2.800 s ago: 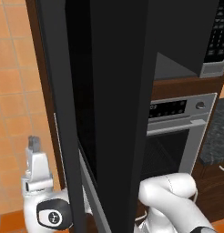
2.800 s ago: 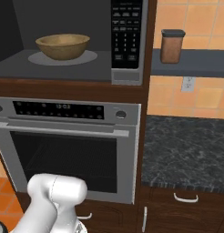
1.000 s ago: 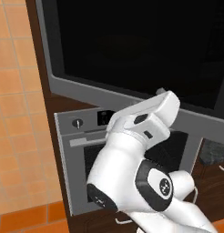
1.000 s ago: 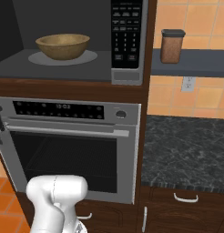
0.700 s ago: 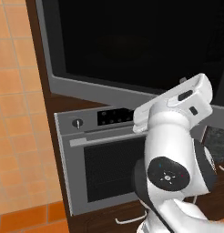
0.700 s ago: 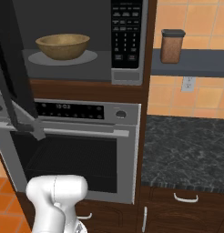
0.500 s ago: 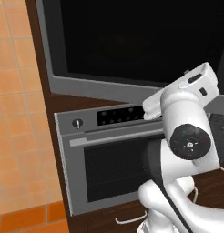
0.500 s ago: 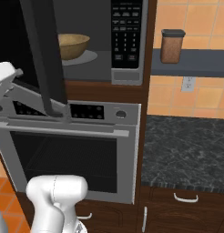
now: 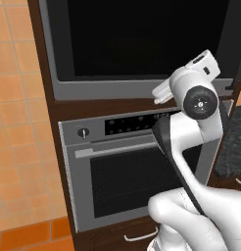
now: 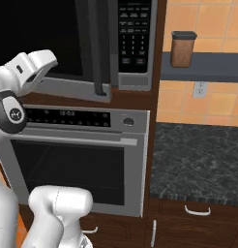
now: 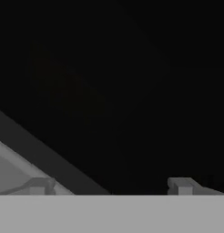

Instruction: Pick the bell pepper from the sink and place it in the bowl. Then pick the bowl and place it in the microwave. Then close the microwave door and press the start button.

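A: Where do the two base cameras stand?

B: Both sit high behind the arm, facing the appliance wall. The left one looks down and rightward at the microwave door [image 9: 137,44] and the wall oven [image 9: 137,171]. The right one views the same oven [image 10: 72,160] from the other side, plus the keypad strip [image 10: 134,36] and the dark counter [image 10: 198,164] to the right.

A: And the hand camera?

B: Very close to the door's dark glass [image 11: 132,82], tilted, its grey frame [image 11: 13,168] crossing the lower left.
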